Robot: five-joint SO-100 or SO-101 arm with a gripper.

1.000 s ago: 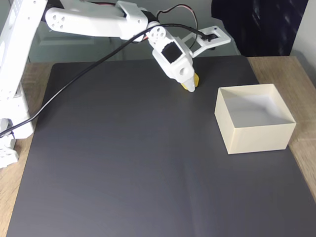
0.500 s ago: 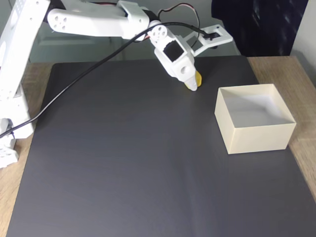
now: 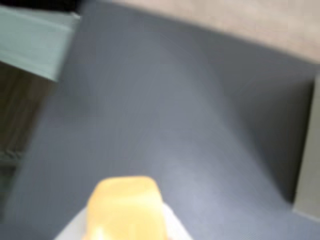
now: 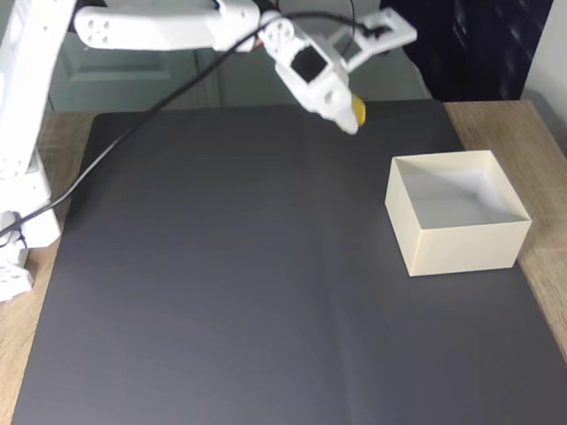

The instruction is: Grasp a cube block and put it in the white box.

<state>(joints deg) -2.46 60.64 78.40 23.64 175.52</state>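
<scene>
The small yellow cube block (image 4: 358, 110) hangs in the air above the far edge of the dark mat, held at the tip of my white gripper (image 4: 353, 115), which is shut on it. In the wrist view the cube block (image 3: 126, 206) sits blurred at the bottom edge, resting against a pale finger (image 3: 172, 226). The cream-white open box (image 4: 509, 239) stands on the mat to the right of the gripper and nearer the camera. A strip of the box wall (image 3: 307, 165) shows at the right edge of the wrist view.
A dark grey mat (image 4: 239, 283) covers most of the wooden table (image 4: 496, 119). The white arm base (image 4: 22, 177) stands at the left edge with a black cable looping from it. Dark cloth hangs behind the table at the upper right.
The gripper has risen from the mat with the yellow cube in it and shifted slightly right. The box has not moved.
</scene>
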